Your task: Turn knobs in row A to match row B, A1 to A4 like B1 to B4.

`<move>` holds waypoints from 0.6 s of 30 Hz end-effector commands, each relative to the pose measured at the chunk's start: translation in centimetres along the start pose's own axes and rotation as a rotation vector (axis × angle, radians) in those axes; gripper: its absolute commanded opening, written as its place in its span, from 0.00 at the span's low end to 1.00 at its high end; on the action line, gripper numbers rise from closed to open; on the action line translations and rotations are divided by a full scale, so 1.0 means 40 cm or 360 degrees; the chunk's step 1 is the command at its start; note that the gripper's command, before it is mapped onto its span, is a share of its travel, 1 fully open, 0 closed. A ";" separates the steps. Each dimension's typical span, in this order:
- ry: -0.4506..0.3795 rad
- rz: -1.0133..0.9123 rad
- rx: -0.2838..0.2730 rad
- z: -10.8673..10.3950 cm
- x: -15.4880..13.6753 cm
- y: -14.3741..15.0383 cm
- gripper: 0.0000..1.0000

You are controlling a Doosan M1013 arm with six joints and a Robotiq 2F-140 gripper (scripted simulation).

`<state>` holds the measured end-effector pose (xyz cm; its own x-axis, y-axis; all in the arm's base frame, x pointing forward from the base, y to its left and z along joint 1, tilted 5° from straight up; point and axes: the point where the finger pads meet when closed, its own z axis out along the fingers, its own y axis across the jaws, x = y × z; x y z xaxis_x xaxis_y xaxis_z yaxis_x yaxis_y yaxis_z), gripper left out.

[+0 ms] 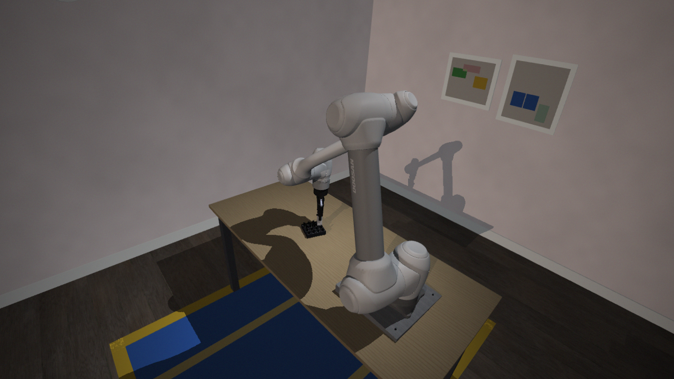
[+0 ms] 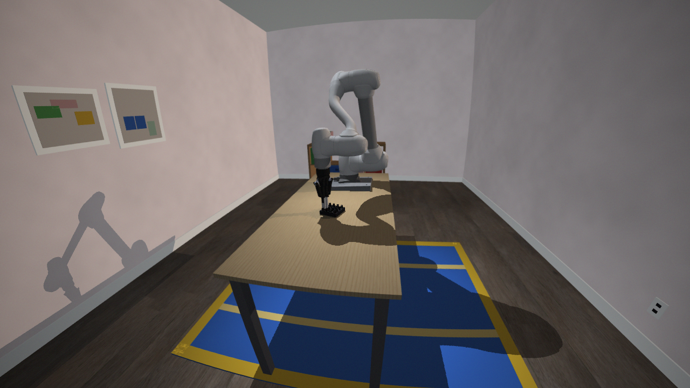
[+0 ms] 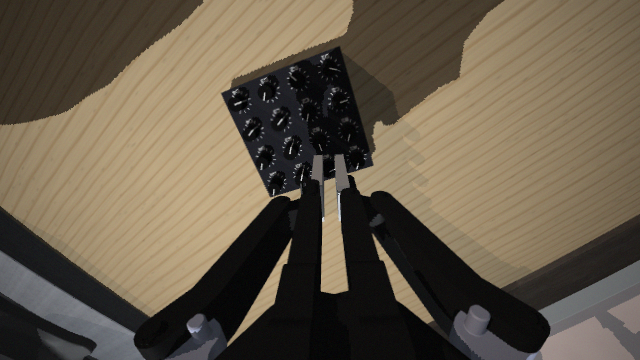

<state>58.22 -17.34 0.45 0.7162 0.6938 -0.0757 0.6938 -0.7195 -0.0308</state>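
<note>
The black knob box stands on the table, turned at an angle in the wrist view. Its names are on the upper side of each knob there, so row A is the lowest row. My gripper points down, fingers narrow and shut on knob A2. A2's line is partly visible low between them. Knob B2 points roughly down. Knob A1 is just right of the fingers, knob A3 just left. Knob A4 points down. The socket is hidden.
The wooden table carries the box and the arm's metal base plate. Rows B, C and D lie beyond the fingers. Arm shadow covers part of the box's right side, making marks there dim.
</note>
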 end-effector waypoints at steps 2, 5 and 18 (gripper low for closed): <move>-0.0002 0.0105 -0.0001 0.000 0.000 0.000 0.05; -0.0002 0.0215 -0.0001 0.000 0.000 0.000 0.05; -0.0002 0.0662 -0.0002 0.000 0.000 0.000 0.05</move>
<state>58.22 -17.34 0.45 0.9196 0.3843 -0.0811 0.3854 -0.9227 -0.0018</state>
